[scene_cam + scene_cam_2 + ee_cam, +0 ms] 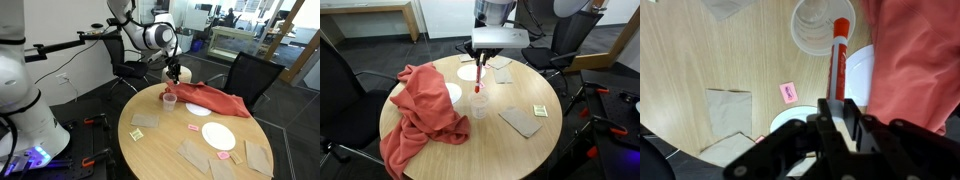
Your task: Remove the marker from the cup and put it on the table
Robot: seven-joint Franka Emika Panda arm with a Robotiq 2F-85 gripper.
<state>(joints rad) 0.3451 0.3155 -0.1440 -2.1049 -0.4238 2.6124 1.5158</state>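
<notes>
My gripper (840, 108) is shut on the top end of the red marker (838, 55), which hangs upright from the jaws. The marker's lower tip is at or just above the rim of the clear cup (816, 20). Whether the tip is still inside the cup, I cannot tell. In both exterior views the gripper (174, 72) (481, 63) is straight above the cup (170, 98) (478, 105), with the marker (479, 77) between them. The cup stands on the round tan table (160, 145) (510, 145) (690, 60).
A red cloth (212, 98) (420, 112) (915, 60) lies beside the cup. A white plate (218, 136) (451, 94) is near it. Flat tan pads (145, 120) (523, 121) (728, 108) and small pink pieces (193, 127) (788, 92) lie around. Black chairs (250, 75) ring the table.
</notes>
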